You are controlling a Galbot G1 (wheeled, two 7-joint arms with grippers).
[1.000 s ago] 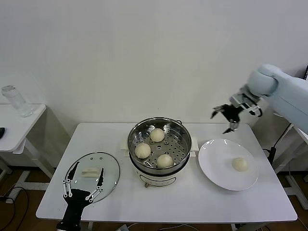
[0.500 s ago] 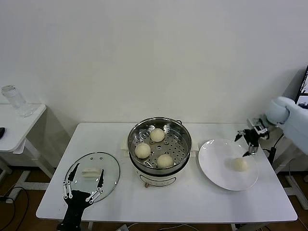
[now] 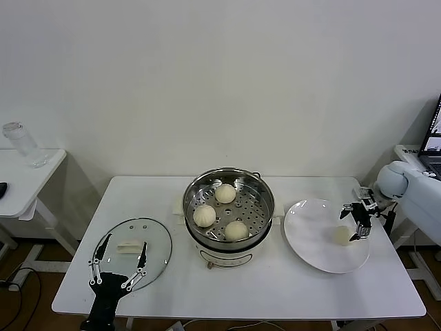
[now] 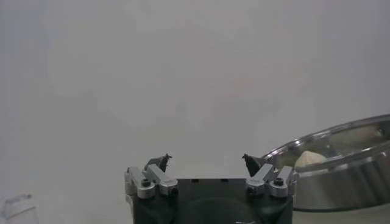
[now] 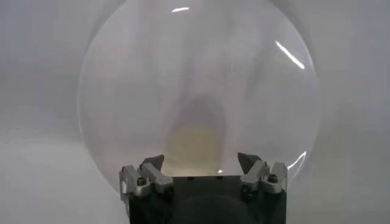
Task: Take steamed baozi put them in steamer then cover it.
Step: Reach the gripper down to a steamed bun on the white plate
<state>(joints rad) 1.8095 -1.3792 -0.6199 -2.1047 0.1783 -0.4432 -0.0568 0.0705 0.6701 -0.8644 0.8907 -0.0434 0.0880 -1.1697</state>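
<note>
Currently the right gripper is hanging with fingers apart at the outer rim of the white plate, the last bun lying just inboard of it, round with no long axis. Three buns are sitting in the steamer across the counter, open room between. Left gripper, fingers apart, is waiting over the lid.

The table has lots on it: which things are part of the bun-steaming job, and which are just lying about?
Part of the job:
- three baozi in the steamer
- last baozi on the white plate
- glass cover
- right end effector, open beside that baozi

Just lying about:
- clear bottle on the side table
</note>
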